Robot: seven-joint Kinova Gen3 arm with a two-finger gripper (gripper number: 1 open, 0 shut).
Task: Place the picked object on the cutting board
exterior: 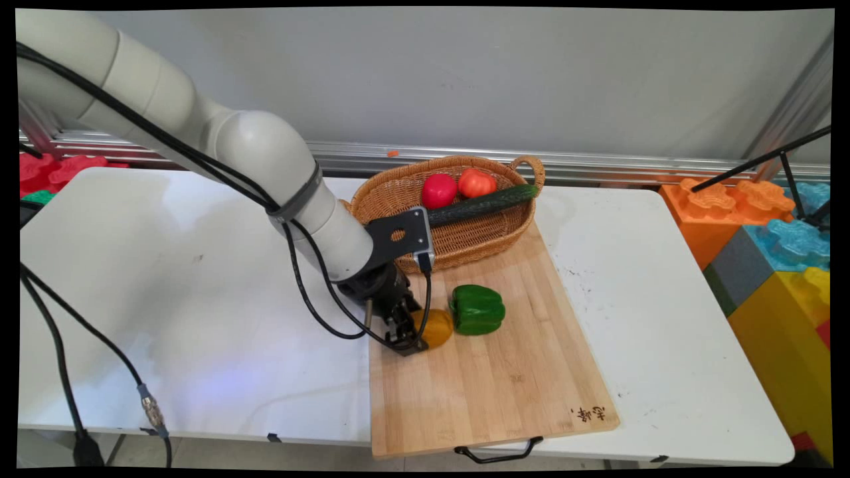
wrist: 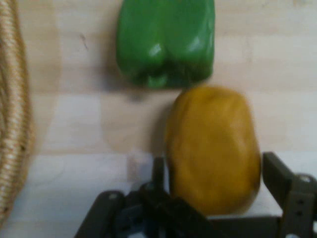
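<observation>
Reaching down from the upper left, gripper (exterior: pixel 413 334) spread around yellow fruit (exterior: pixel 435 327) (fingers (wrist: pixel 277 176) apart); green pepper (wrist: pixel 166 42) just beyond, hand view.

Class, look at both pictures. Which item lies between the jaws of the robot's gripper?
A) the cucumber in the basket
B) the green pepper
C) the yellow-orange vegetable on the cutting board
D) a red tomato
C: the hand view shows the gripper with its jaws on either side of the yellow-orange vegetable, which lies on the cutting board beside the green pepper.
</observation>
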